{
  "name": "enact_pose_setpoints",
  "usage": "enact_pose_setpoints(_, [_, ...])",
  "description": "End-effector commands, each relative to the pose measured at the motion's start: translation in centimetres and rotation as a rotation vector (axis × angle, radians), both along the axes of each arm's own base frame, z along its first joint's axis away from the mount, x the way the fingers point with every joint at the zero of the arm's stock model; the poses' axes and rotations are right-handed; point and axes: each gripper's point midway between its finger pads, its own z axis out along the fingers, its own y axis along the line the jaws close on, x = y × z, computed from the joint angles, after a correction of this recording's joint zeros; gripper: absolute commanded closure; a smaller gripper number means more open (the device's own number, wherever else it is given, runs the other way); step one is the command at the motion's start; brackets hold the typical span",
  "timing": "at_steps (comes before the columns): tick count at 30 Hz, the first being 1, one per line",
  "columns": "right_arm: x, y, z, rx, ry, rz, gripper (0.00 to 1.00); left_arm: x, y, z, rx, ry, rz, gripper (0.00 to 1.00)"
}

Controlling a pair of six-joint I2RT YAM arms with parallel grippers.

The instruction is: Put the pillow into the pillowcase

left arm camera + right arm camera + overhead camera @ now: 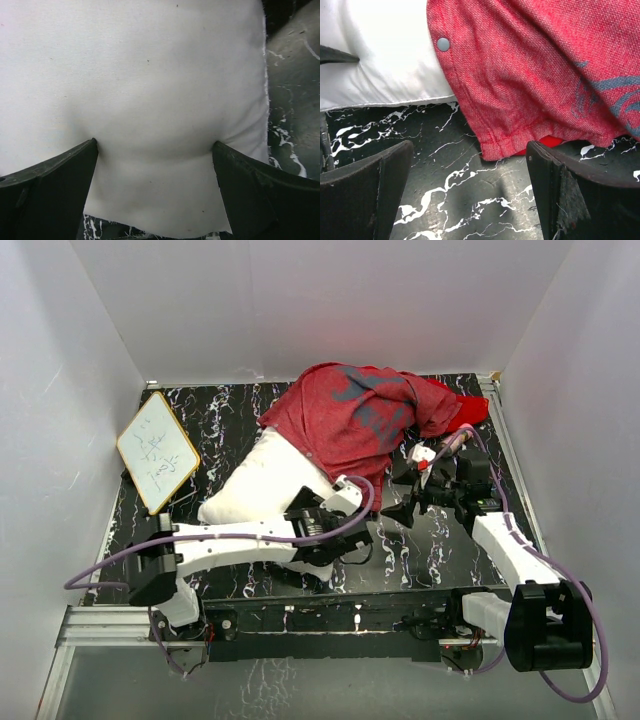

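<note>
**Overhead and wrist views, pillow partly cased.** The pillow [255,485] lies on the black marbled table [420,550] left of centre in the overhead view. Its long axis runs from lower left to upper right, and its upper-right end is covered by the red pillowcase [350,415], which is bunched at upper centre. My left gripper [322,525] sits at the pillow's exposed lower-right edge. In the left wrist view its jaws stand wide, both tips denting the white fabric, which bulges between them and is not pinched. My right gripper [412,495] is just right of the case's lower hem. In the right wrist view its jaws are also wide and hold nothing, with bare table between them. The hem hangs at centre frame just above the tips, with a snap button [443,44] at the upper left. I judge the left arm nearer the pillow and the right nearer the case opening. Further seating would mean pushing along the axis, toward the upper right.
</note>
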Motion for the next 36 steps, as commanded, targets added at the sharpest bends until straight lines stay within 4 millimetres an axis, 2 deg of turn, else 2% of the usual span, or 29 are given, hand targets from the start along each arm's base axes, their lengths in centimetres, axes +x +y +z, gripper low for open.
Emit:
enact_pose_setpoints(1, [1.6, 0.6, 0.2, -0.009, -0.054, -0.021, 0.01, 1.4, 2.3, 0.7, 0.153, -0.121, 0.049, 0.06])
enact_pose_setpoints(2, [2.1, 0.9, -0.1, -0.03, -0.062, -0.036, 0.0, 1.7, 2.1, 0.5, 0.153, -0.13, 0.044, 0.1])
enact_pose_setpoints(3, [2.6, 1.3, -0.5, -0.059, -0.077, -0.053, 0.0, 1.8, 1.9, 0.6, 0.144, -0.141, 0.035, 0.21])
enact_pose_setpoints(5, [3.6, 2.2, -0.8, -0.112, -0.121, -0.088, 0.0, 2.2, 1.0, 0.8, 0.075, -0.147, 0.007, 0.66])
enact_pose_setpoints(6, [4.1, 2.5, -1.1, -0.134, -0.137, -0.107, 0.0, 2.3, 0.2, 0.8, 0.007, -0.127, -0.014, 0.78])
enact_pose_setpoints(7, [4.7, 2.8, -1.2, -0.148, -0.149, -0.123, 0.0, 2.3, -0.5, 1.0, -0.052, -0.101, -0.047, 0.87])
enact_pose_setpoints(10, [6.2, 3.2, -1.8, -0.183, -0.159, -0.174, 0.01, 2.3, -1.9, 2.8, -0.267, -0.057, -0.114, 0.96])
enact_pose_setpoints(13, [7.1, 3.7, -2.7, -0.204, -0.14, -0.192, 0.05, 2.2, -2.6, 5.6, -0.476, -0.05, -0.171, 0.98])
enact_pose_setpoints(15, [7.6, 4.1, -3.3, -0.213, -0.107, -0.202, 0.11, 2.2, -2.5, 7.2, -0.564, -0.058, -0.193, 0.99])
enact_pose_setpoints(17, [8.0, 4.5, -3.5, -0.209, -0.065, -0.2, 0.27, 2.1, -2.3, 8.4, -0.611, -0.066, -0.206, 1.0])
enact_pose_setpoints(20, [7.7, 5.6, -2.5, -0.168, -0.029, -0.149, 0.66, 2.1, -2.4, 9.9, -0.644, -0.074, -0.228, 1.0])
enact_pose_setpoints(21, [7.5, 6.1, -1.5, -0.142, -0.03, -0.123, 0.78, 2.1, -2.4, 10.3, -0.646, -0.078, -0.236, 1.0])
enact_pose_setpoints(23, [7.1, 7.1, 1.6, -0.089, -0.054, -0.069, 0.91, 2.6, -2.4, 11.1, -0.65, -0.088, -0.246, 1.0])
enact_pose_setpoints(25, [7.0, 7.9, 6.0, -0.038, -0.103, -0.032, 0.92, 3.3, -2.4, 12.6, -0.67, -0.103, -0.259, 1.0])
enact_pose_setpoints(27, [6.6, 8.7, 11.4, 0.017, -0.147, 0.022, 0.92, 4.2, -2.3, 14.5, -0.707, -0.117, -0.274, 1.0])
enact_pose_setpoints(30, [4.4, 10.2, 20.1, 0.1, -0.177, 0.171, 0.92, 5.8, -2.0, 17.9, -0.817, -0.135, -0.307, 1.0])
enact_pose_setpoints(33, [1.0, 11.0, 29.4, 0.229, -0.282, 0.319, 0.92, 7.1, -2.3, 20.8, -0.934, -0.131, -0.349, 1.0])
enact_pose_setpoints(35, [-2.1, 11.3, 33.9, 0.292, -0.305, 0.452, 0.92, 7.4, -3.2, 22.1, -1.023, -0.1, -0.388, 1.0])
enact_pose_setpoints(36, [-3.4, 11.3, 34.9, 0.31, -0.295, 0.519, 0.92, 7.5, -3.9, 22.5, -1.068, -0.078, -0.408, 1.0])
